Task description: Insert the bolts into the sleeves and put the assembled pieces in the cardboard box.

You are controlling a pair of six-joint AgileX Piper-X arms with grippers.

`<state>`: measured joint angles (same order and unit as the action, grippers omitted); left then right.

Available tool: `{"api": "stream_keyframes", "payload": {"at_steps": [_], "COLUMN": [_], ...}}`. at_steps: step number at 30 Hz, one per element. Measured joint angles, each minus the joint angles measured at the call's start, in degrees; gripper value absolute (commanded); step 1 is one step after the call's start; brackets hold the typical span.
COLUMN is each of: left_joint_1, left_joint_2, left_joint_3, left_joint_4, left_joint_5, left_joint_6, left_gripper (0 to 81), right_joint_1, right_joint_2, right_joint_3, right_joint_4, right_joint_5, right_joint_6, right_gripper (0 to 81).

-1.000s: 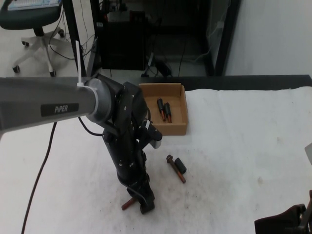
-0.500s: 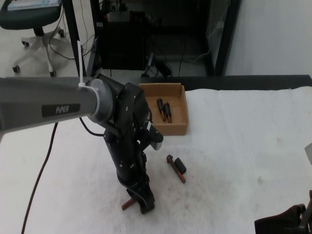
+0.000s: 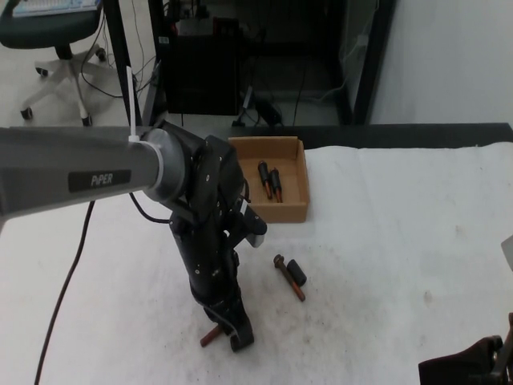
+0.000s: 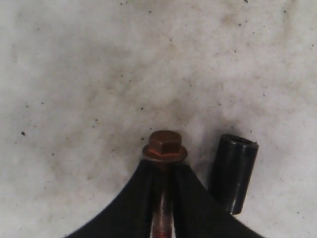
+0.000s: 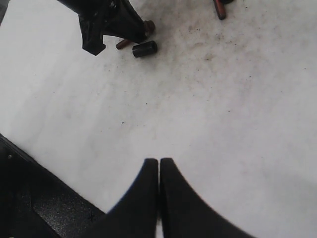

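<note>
The left gripper (image 4: 164, 171) is clamped narrowly on a copper-coloured bolt (image 4: 164, 147) low over the white-covered bench (image 3: 401, 241). Its two dark fingers (image 4: 133, 198) pinch the threaded shank just below the flanged hexagonal head. Whether the bolt rests on the cloth or is raised a little off it cannot be made out from here. A black sleeve (image 4: 233, 172) lies just beside the bolt on the cloth, apart from it, with one open end showing.

Near that spot and toward the middle of the bench, a second bolt (image 3: 290, 281) lies flat. A second sleeve (image 3: 297, 273) lies against its shank, not threaded over it. Beyond them, at the far edge of the white cover, stands the cardboard box (image 3: 292, 210). Two assembled pieces (image 3: 269, 181) lie side by side in it.

The right gripper (image 5: 159, 168) is well apart at the near right of the bench, low above bare cloth. Its fingers are pressed together with nothing between them.
</note>
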<state>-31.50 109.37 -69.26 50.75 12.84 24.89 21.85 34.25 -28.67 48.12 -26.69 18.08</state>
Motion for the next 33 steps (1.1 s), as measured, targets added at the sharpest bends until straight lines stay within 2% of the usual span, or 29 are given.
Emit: {"api": "stream_keyframes", "payload": {"at_steps": [7, 10, 18, 21, 24, 32, 33], "left_joint_1": [0.00, 0.00, 0.71, 1.51, 3.11, 4.68, 5.07], "left_joint_2": [0.00, 0.00, -8.56, -13.19, -22.69, -39.71, -44.62], "left_joint_3": [0.13, 0.14, 0.41, 0.41, 0.41, 2.52, 6.18], "left_joint_4": [-1.62, -3.33, -11.13, -14.11, -19.57, -24.46, -26.92], "left_joint_5": [3.02, 5.23, 6.56, 6.56, 8.59, 10.93, 11.81], "left_joint_6": [-0.79, -5.41, -10.09, -12.57, -18.54, -21.08, -22.37], "left_gripper": [0.0, 0.1, 0.1, 0.1, 0.1, 0.1, 0.1], "right_joint_1": [0.00, 0.00, 0.00, 0.00, 0.00, 0.00, 0.00], "right_joint_2": [0.00, 0.00, 0.56, 1.84, 4.38, 9.09, 9.46], "right_joint_3": [0.00, 0.00, 0.00, 0.00, 0.00, 0.07, 0.07], "right_joint_4": [0.00, 0.00, -3.91, -7.63, -11.19, -16.02, -17.22], "right_joint_5": [0.00, 0.00, 2.16, 2.28, 2.28, 1.04, 0.27], "right_joint_6": [0.00, 0.00, 0.00, 0.00, 0.00, 0.00, 0.00], "right_gripper": [0.8, 0.8, 0.8, 0.8, 0.8, 0.8, 0.8]}}
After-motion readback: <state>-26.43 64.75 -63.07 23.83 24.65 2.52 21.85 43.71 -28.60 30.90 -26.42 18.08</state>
